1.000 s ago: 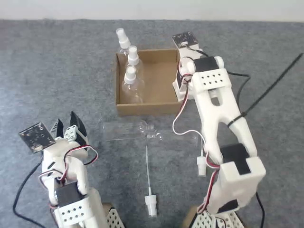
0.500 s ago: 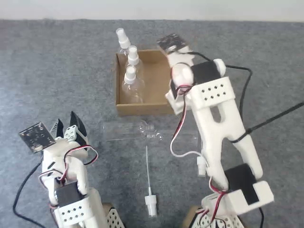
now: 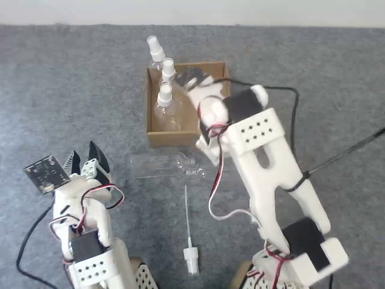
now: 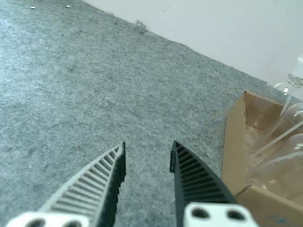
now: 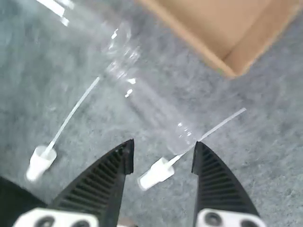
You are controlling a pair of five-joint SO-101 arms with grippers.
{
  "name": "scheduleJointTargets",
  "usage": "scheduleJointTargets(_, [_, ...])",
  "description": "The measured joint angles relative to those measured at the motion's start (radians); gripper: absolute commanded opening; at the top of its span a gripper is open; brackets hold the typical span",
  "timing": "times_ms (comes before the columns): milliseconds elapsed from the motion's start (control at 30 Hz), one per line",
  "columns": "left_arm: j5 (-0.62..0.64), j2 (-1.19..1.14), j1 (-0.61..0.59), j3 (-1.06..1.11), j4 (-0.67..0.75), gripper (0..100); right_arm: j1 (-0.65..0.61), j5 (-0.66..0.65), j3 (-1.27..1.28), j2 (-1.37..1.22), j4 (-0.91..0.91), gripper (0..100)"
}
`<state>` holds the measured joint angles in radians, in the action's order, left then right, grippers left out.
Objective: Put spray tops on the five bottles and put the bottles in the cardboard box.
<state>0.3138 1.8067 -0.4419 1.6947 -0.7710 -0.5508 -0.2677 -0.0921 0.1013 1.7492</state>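
Three clear bottles with white spray tops stand along the left wall of the cardboard box. Two uncapped bottles lie in front of the box: one on the left, the other partly under the right arm. Two loose spray tops lie in front of the box. In the right wrist view my right gripper hangs open above a lying bottle, with a spray top between its fingers' line and another spray top off to the side. My left gripper stands open and holds nothing, apart from the box.
Grey carpet covers the table. The right arm reaches over the box's front right part, and its cables hang over the lying bottles. A black cable runs off to the right. A pale wall stands behind the table.
The right arm has swung left, from the box's right wall to over its front right part. The left arm and the bottles have not moved.
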Motion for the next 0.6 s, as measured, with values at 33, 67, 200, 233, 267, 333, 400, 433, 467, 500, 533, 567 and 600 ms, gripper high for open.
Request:
scheduleJointTargets(33, [0.0, 0.0, 0.0, 0.0, 0.0, 14, -0.009, -0.003, 0.029, 0.023, -0.003, 17.0])
scheduleJointTargets(67, [0.0, 0.0, 0.0, 0.0, 0.0, 14, -0.018, -0.003, 0.057, 0.049, -0.006, 17.1])
scheduleJointTargets(200, [0.0, 0.0, 0.0, 0.0, 0.0, 14, -0.06, -0.009, 0.176, 0.161, -0.058, 17.1])
scheduleJointTargets(233, [0.0, 0.0, 0.0, 0.0, 0.0, 14, -0.068, -0.014, 0.207, 0.183, -0.071, 17.1])
scheduleJointTargets(267, [0.0, 0.0, 0.0, 0.0, 0.0, 14, -0.072, -0.029, 0.236, 0.198, -0.086, 17.1])
scheduleJointTargets(333, [0.0, 0.0, 0.0, 0.0, 0.0, 14, -0.081, -0.066, 0.285, 0.209, -0.112, 17.1])
scheduleJointTargets(400, [0.0, 0.0, 0.0, 0.0, 0.0, 14, -0.1, -0.097, 0.331, 0.209, -0.146, 17.3])
scheduleJointTargets(433, [0.0, 0.0, 0.0, 0.0, 0.0, 14, -0.109, -0.114, 0.356, 0.209, -0.164, 18.3])
scheduleJointTargets(467, [0.0, 0.0, 0.0, 0.0, 0.0, 14, -0.114, -0.133, 0.376, 0.209, -0.181, 20.2])
scheduleJointTargets(500, [0.0, 0.0, 0.0, 0.0, 0.0, 14, -0.118, -0.153, 0.394, 0.209, -0.198, 22.9])
scheduleJointTargets(533, [0.0, 0.0, 0.0, 0.0, 0.0, 14, -0.118, -0.176, 0.408, 0.209, -0.213, 25.9])
scheduleJointTargets(567, [0.0, 0.0, 0.0, 0.0, 0.0, 14, -0.121, -0.195, 0.419, 0.207, -0.23, 28.8])
scheduleJointTargets(600, [0.0, 0.0, 0.0, 0.0, 0.0, 14, -0.123, -0.212, 0.43, 0.201, -0.242, 31.0])
